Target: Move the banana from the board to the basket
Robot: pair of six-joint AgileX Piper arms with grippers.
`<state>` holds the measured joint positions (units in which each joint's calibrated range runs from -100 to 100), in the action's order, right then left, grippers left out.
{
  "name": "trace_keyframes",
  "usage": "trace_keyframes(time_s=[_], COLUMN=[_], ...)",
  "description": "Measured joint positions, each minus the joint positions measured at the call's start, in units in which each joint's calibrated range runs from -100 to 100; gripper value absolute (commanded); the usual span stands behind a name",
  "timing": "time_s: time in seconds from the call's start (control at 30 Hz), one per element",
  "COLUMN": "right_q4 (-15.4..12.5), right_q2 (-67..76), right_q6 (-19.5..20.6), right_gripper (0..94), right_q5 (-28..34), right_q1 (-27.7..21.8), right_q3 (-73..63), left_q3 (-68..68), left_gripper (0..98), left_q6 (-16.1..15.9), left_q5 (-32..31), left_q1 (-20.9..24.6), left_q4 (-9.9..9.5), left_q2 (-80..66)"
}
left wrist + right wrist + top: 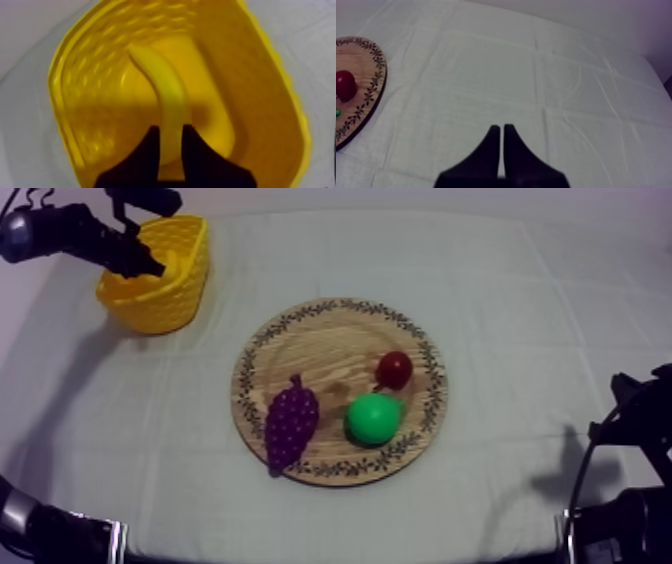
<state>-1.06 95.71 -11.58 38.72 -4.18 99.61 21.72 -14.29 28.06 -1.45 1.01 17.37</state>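
Currently, the left jaws are empty and closing above the banana (169, 95), which has been released. The fruit lies below the jaws in the yellow basket (95, 100). The basket wall surrounds the banana on every side beyond the jaws, so the fruit is inside the rim. Whether its far tip touches the basket floor cannot be determined.

The right jaws lie together with nothing between them, above the bare cloth-covered surface (536, 75). The wooden board (366, 60) sits well off to one side of them and carries the small red fruit (345, 85), the bunch of grapes (290, 423) and the pear (373, 418). All three are well apart from the left jaws.

Handling assessment:
- The banana is probably light, stiff and smooth-skinned.
- An end grip would leave a long curved length unsupported, so it could pivot between the jaws. A hold nearer mid-length would be steadier.
- Lift the jaws clear of the basket, which looks light enough to shift if knocked.
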Motion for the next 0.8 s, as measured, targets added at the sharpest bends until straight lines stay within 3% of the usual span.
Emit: trace_keyframes(time_s=[0.37, 0.8], right_q4=[0.0, 0.0], right_q2=[0.0, 0.0], right_q6=[0.0, 0.0], right_gripper=[0.4, 0.4], right_q5=[0.0, 0.0], right_q1=[0.0, 0.0], right_q3=[0.0, 0.0], left_q3=[21.9, 55.7], left_gripper=[0.2, 0.1], left_q6=[3.6, 8.7], left_q5=[-9.3, -13.5], left_q1=[-0.4, 2.3], left_q4=[-0.13, -0.22], left_q2=[-21.9, -57.3])
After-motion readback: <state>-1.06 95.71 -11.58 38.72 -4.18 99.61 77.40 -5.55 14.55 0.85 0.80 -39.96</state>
